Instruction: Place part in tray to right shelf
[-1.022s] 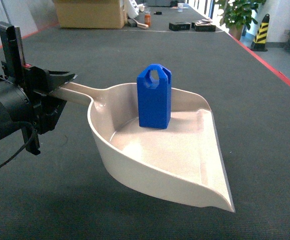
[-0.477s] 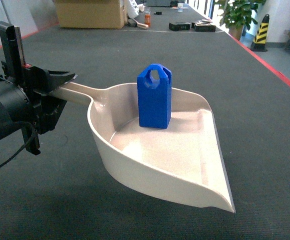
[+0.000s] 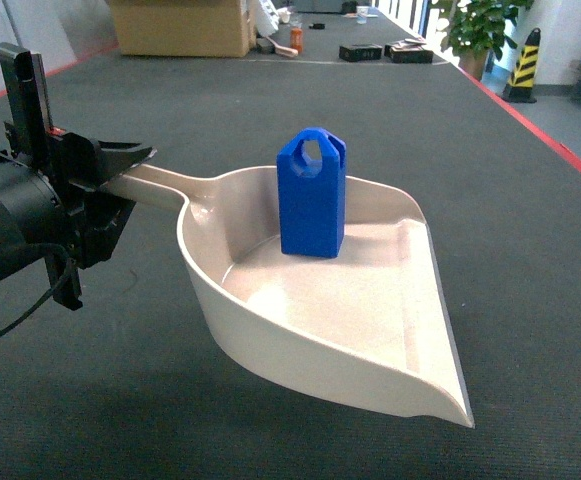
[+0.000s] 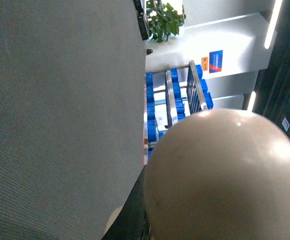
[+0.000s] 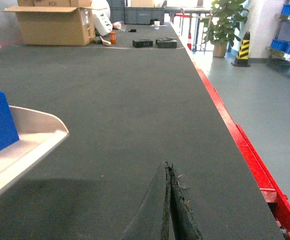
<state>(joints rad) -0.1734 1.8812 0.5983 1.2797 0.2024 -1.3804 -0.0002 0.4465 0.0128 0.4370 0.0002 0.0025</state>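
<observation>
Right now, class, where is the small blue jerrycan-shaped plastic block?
In the head view it stands upright, centre frame, inside the beige plastic dustpan-shaped tray, near its back wall.

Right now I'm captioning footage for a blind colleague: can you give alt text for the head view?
A blue part stands upright in a beige tray, held by its handle in the left end effector above a dark grey carpeted surface. A cardboard box and potted plant sit far behind.

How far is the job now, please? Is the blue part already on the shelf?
Not yet. Done: the blue part stands upright inside the tray. In hand: the left gripper holds the tray by its handle, above the dark table top. Left: carrying it to the right shelf, which the head view does not show.
</observation>
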